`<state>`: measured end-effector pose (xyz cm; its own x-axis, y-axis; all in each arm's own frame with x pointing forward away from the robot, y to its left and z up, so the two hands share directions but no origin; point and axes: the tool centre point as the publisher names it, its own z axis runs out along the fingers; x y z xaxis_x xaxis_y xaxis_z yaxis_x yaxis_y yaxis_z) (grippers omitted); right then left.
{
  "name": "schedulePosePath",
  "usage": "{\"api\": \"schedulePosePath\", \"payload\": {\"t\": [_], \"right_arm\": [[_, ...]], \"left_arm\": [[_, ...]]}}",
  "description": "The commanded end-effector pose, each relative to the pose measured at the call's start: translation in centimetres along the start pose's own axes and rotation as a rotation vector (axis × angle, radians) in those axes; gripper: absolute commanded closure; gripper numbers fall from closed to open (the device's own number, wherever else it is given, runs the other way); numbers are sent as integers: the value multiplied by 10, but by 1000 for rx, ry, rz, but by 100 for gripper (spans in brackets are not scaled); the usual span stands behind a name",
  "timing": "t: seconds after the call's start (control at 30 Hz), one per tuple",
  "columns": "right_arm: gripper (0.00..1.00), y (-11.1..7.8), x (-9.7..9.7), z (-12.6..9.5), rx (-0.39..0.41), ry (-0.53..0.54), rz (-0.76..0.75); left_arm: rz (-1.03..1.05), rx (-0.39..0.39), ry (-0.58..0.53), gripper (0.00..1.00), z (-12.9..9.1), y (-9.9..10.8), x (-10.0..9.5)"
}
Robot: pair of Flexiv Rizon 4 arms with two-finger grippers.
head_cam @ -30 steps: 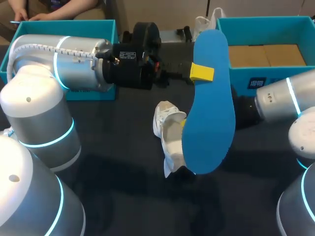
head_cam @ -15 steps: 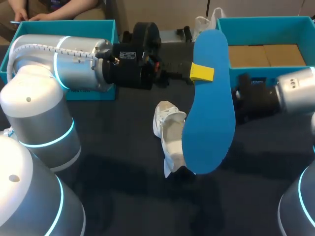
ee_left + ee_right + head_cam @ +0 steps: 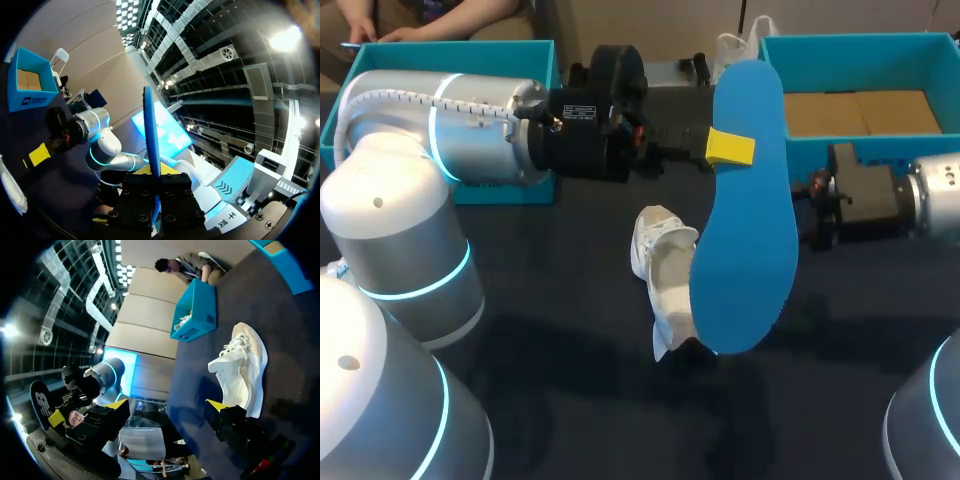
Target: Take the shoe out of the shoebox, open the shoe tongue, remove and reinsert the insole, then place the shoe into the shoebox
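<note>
A blue insole hangs upright above the table, and my left gripper is shut on its upper part. In the left wrist view the insole shows edge-on, rising from between the fingers of the left gripper. The white shoe lies on the dark table just left of the insole's lower end. My right gripper is at the insole's right edge, above the table. In the right wrist view my right gripper stands wide open and holds nothing, with the shoe ahead of one finger.
A teal box with cardboard inside stands at the back right. A second teal box stands at the back left, behind my left arm. A white bag lies at the far edge.
My right arm has risen and its wrist has turned, bringing the gripper body into sight. The left arm, the insole and the shoe have not moved.
</note>
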<state>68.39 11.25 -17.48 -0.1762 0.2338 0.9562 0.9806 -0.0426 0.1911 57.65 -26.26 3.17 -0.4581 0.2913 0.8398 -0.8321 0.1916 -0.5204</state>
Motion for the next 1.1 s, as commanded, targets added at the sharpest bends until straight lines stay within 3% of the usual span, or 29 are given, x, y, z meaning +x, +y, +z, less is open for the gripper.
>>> {"api": "schedulePosePath", "payload": {"t": [0.03, 0.67, 1.1], "right_arm": [[0, -2, 1, 0, -4, -4, 0], [0, -2, 1, 0, -4, -4, 0], [0, -2, 1, 0, -4, -4, 0]], "left_arm": [[0, 0, -2, 100, 0, 1, 0], [0, 0, -2, 100, 0, 1, 0], [453, -191, 31, 100, -27, 18, -14]]}}
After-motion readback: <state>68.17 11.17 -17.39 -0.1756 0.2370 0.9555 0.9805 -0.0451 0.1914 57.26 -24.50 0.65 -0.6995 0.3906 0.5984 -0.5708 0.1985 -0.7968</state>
